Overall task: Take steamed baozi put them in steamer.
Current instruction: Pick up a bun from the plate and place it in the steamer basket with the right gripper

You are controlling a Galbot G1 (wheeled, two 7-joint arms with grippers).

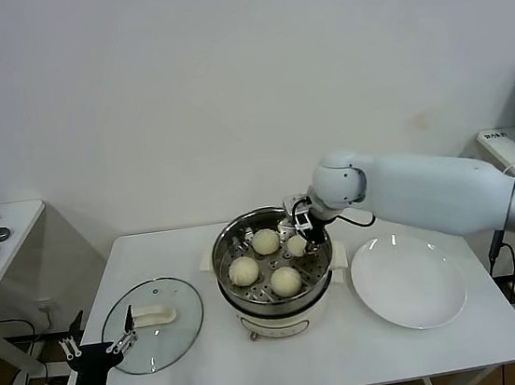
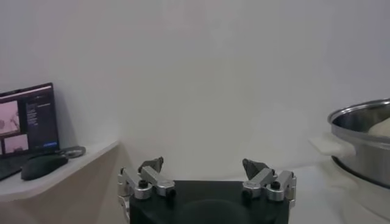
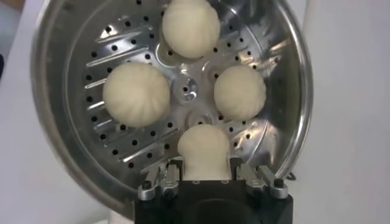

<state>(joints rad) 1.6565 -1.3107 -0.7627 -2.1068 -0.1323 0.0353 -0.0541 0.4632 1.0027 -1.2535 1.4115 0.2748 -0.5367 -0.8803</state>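
Observation:
The steamer [image 1: 223, 249] stands mid-table, a shiny steel pot with a perforated tray. Three cream-white steamed baozi [image 1: 265, 241] [image 1: 244, 270] [image 1: 286, 281] lie on that tray. My right gripper [image 1: 303, 238] reaches into the pot from the right and is shut on another baozi [image 1: 296, 244], low over the tray near the rim. In the right wrist view this baozi [image 3: 204, 149] is squeezed between the fingers of the right gripper [image 3: 204, 167], with the three others [image 3: 191, 27] [image 3: 136, 95] [image 3: 239, 92] beyond it. My left gripper [image 1: 97, 344] is parked open off the table's front-left corner, and in its own wrist view the left gripper [image 2: 207, 164] is empty.
A round glass lid [image 1: 153, 320] with a white handle lies on the table left of the pot. To the pot's right sits a flat white plate [image 1: 407, 279]. At far left, a side table [image 1: 17, 222] carries a laptop [image 2: 27, 119] and a mouse.

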